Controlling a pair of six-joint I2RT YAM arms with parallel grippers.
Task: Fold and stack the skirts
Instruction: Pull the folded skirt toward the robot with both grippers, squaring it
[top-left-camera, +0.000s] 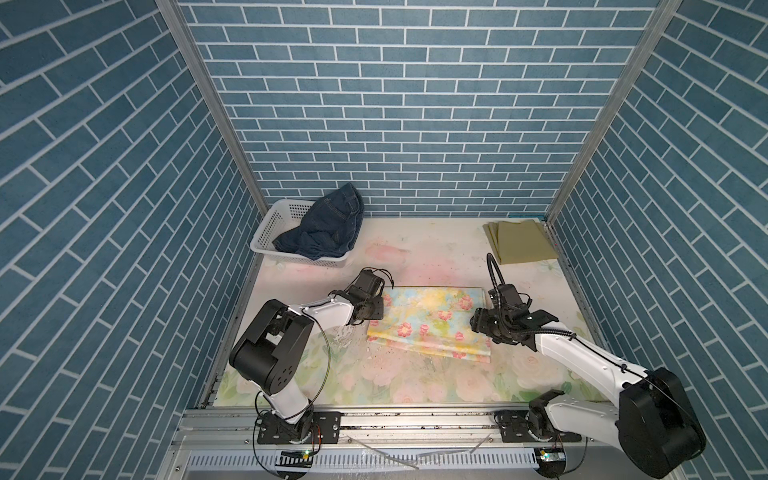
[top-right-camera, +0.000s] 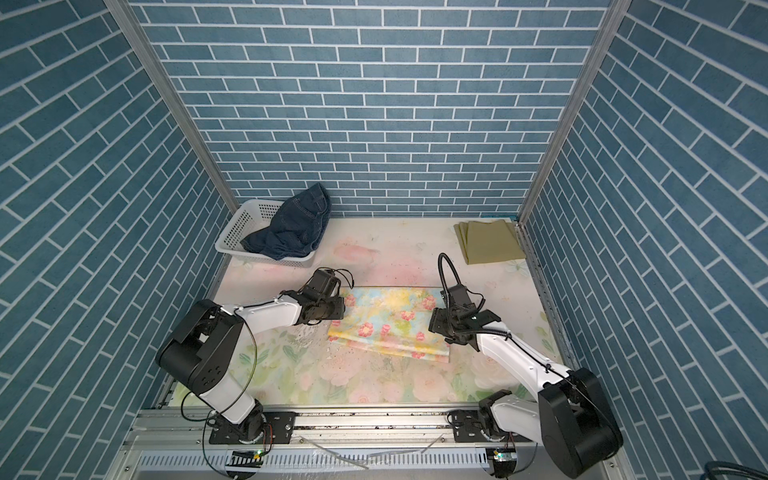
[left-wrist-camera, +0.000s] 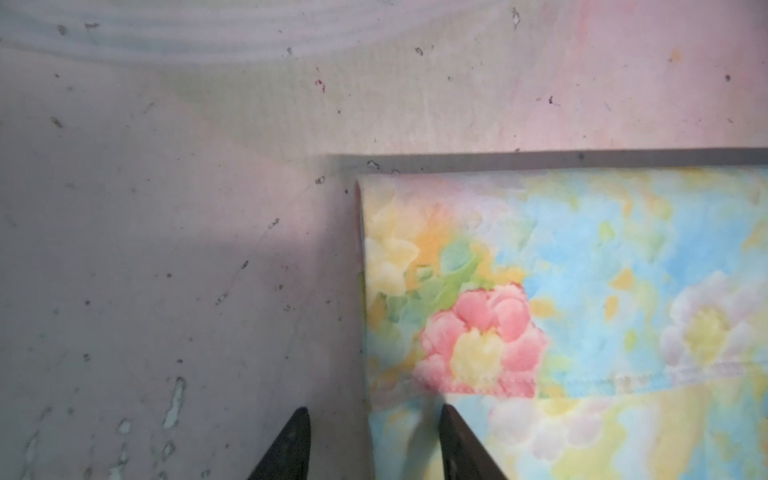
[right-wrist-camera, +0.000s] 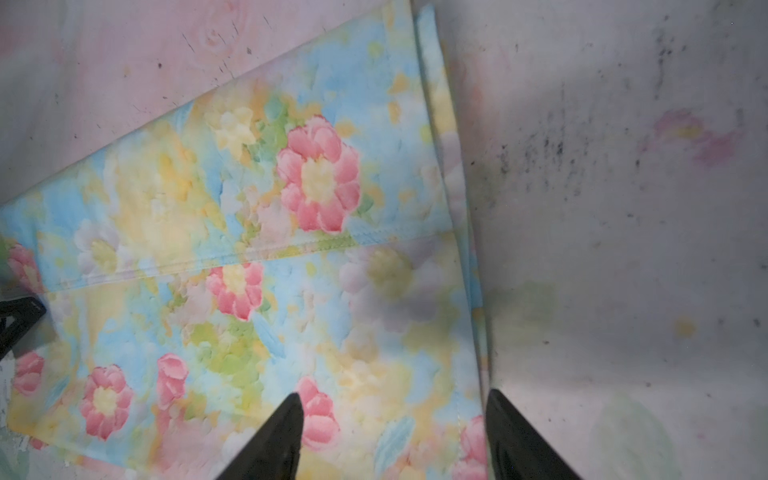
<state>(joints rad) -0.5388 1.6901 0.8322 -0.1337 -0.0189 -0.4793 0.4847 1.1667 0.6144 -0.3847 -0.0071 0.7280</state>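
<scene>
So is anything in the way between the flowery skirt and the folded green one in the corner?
Nothing visible does. The table is bare between the pastel blue-yellow flowered skirt and the folded olive-green skirt. The white perforated plastic basket sits far off to the side.

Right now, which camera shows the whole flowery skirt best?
Both top views: the floral skirt lies there whole and folded. The left wrist view shows only one corner; the right wrist view shows one end and its hem seam.
</scene>
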